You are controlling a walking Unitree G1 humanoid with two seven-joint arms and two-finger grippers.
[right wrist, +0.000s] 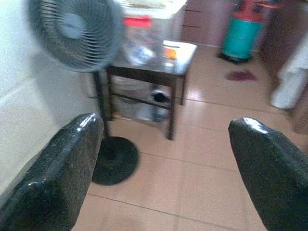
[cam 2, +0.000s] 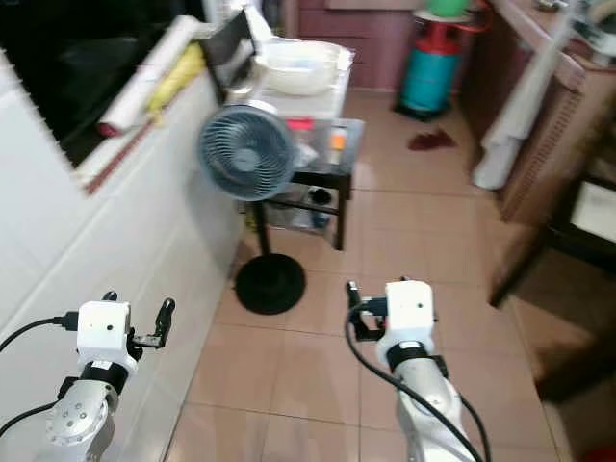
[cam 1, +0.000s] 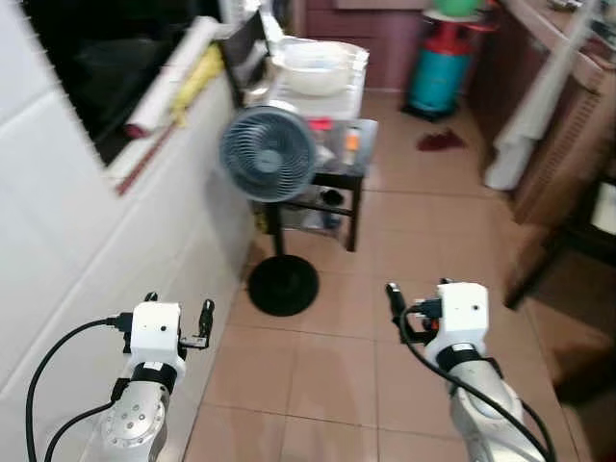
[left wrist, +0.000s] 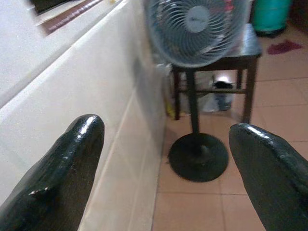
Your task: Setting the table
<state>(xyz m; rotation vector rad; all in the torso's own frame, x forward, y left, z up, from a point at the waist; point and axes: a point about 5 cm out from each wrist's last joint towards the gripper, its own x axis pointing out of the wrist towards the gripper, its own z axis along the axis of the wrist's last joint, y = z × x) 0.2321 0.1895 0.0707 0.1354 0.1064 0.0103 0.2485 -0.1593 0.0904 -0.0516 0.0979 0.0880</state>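
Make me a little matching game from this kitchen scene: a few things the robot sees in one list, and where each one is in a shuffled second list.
Things:
1. pedestal fan
2. gas cylinder
3. white bowl
4. red rag

Places:
A. on top of the clear box on the small dark table
B. lying on the floor tiles near the cylinder
C. standing on a round black base beside the white tiled wall
D. at the far end of the room, by the brown cabinets

Pairs: 1-C, 2-D, 3-A, 4-B

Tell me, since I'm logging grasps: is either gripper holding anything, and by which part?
Nothing is held. The left gripper and the right gripper are both open and empty, raised above the tiled floor.
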